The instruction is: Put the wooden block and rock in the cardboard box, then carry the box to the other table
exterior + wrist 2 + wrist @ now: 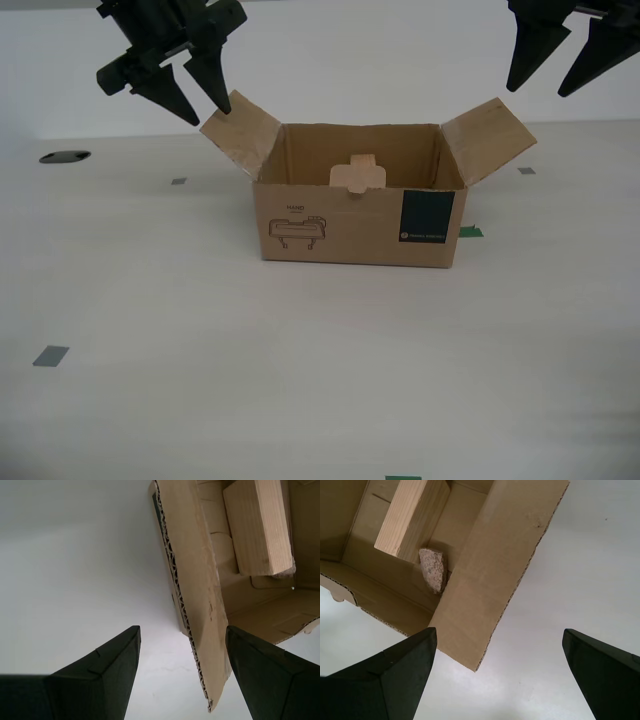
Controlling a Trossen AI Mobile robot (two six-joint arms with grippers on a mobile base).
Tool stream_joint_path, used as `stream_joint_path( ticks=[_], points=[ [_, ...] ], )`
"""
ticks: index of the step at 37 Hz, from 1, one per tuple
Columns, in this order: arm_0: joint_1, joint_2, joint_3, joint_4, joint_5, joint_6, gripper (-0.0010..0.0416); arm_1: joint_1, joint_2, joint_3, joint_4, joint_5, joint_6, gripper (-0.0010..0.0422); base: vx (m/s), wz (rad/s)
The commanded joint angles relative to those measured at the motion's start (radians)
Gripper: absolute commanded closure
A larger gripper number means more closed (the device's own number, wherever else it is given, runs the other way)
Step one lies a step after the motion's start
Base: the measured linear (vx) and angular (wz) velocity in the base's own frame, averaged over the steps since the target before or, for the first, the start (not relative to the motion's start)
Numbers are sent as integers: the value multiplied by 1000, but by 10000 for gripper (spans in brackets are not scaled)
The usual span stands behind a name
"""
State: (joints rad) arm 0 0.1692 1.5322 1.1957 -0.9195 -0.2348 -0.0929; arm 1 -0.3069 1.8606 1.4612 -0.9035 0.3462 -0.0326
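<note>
The cardboard box stands open on a pale table, both side flaps spread outward. Inside lie the wooden block and the rock, which sits at the block's end by one flap. My first gripper hangs open and empty above the flap at the exterior view's right. My second gripper is open and empty, its fingertips close to the flap at the exterior view's left. The other table is out of view.
Grey tape squares and green tape marks lie on the table. A dark oval hole sits near the back at the exterior view's left. A pale tab rises at the box's front wall.
</note>
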Motion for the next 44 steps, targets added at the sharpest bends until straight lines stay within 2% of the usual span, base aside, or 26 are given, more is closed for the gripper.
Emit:
stream_joint_path(
  ticks=[1, 6, 15, 25, 38, 44],
  points=[
    [0, 0, 0, -3, -1, 7, 55, 0, 0, -6, 20, 13, -3, 184, 0, 0],
    [0, 0, 0, -2, -1, 8, 56, 0, 0, -7, 32, 34, -7, 184, 0, 0],
    [0, 0, 0, -1, -1, 12, 56, 0, 0, -21, 72, 39, -13, 184, 0, 0],
    [0, 0, 0, 5, -1, 14, 56, 1, 0, -94, 158, 93, -45, 184, 0, 0],
    [-1, 0, -8, 63, -3, 16, 56, 1, 0, -103, 179, 93, -47, 184, 0, 0],
    [-18, 0, -76, 117, -3, 19, 55, 1, 0, -103, 180, 94, -47, 184, 0, 0]
  ],
)
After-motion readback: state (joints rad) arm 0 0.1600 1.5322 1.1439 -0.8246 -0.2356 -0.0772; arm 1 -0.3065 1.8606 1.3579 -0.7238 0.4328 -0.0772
